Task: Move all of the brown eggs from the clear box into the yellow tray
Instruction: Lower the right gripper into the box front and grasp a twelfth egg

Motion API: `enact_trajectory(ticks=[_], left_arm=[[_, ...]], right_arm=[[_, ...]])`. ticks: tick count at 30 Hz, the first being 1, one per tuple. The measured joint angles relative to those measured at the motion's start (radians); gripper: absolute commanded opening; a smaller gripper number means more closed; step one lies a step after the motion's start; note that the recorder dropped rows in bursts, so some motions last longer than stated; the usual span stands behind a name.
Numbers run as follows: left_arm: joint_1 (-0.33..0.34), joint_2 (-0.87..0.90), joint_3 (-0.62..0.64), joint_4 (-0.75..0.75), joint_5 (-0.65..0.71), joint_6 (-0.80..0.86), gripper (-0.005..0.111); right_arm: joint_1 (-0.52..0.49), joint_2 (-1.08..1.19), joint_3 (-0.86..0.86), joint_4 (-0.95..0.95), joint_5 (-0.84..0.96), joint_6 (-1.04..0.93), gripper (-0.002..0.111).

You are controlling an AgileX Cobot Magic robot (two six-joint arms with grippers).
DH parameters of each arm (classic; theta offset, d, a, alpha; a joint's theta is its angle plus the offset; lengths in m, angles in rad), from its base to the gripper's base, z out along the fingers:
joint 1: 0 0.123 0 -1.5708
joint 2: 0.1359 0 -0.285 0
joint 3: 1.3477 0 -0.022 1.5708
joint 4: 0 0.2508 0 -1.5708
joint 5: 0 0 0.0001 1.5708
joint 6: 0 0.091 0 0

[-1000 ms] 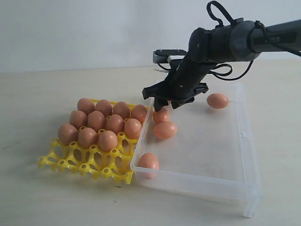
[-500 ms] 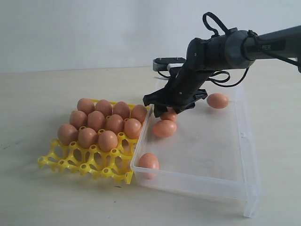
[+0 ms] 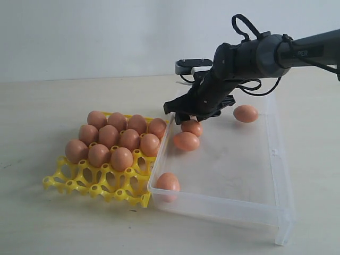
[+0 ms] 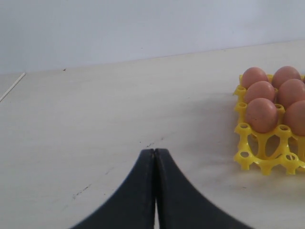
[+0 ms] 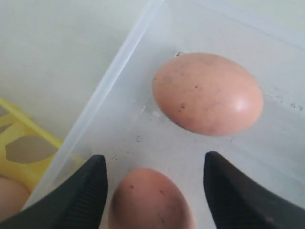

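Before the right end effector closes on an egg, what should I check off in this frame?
1. Right end effector open: ok.
2. Target brown egg between its fingers: ok, in the right wrist view.
3. Neighbouring egg apart from the fingers: ok.
4. Fingers low enough around the egg: cannot tell.
5. Yellow tray has free cups: ok, front row empty.
6. Left end effector out of the way: ok, shut over bare table.

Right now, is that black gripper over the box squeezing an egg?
No, the right gripper stands open around a loose brown egg.
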Motion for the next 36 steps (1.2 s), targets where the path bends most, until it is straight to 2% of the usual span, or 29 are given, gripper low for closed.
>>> enact_trajectory(ticks=[14, 16, 20, 21, 22, 28, 36], left_arm=[[0.000, 0.000, 0.000, 0.000, 0.000, 0.000, 0.000], [0.000, 0.000, 0.000, 0.000, 0.000, 0.000, 0.000], [0.000, 0.000, 0.000, 0.000, 0.000, 0.000, 0.000], [0.000, 0.000, 0.000, 0.000, 0.000, 0.000, 0.000], [0.000, 0.000, 0.000, 0.000, 0.000, 0.000, 0.000], [0.000, 0.000, 0.000, 0.000, 0.000, 0.000, 0.000], [0.000, 0.000, 0.000, 0.000, 0.000, 0.000, 0.000]], right_arm=[[0.000, 0.026, 0.000, 0.000, -0.018, -0.011, 0.056], [0.000, 0.026, 0.000, 0.000, -0.019, -0.011, 0.045], [0.000, 0.026, 0.000, 0.000, -0.020, -0.011, 0.009], [0.000, 0.026, 0.000, 0.000, -0.020, -0.011, 0.002], [0.002, 0.026, 0.000, 0.000, -0.020, -0.011, 0.000], [0.010, 0.021, 0.014, 0.000, -0.039, -0.038, 0.000], [0.012, -0.052, 0.137, 0.000, -0.123, -0.041, 0.000]])
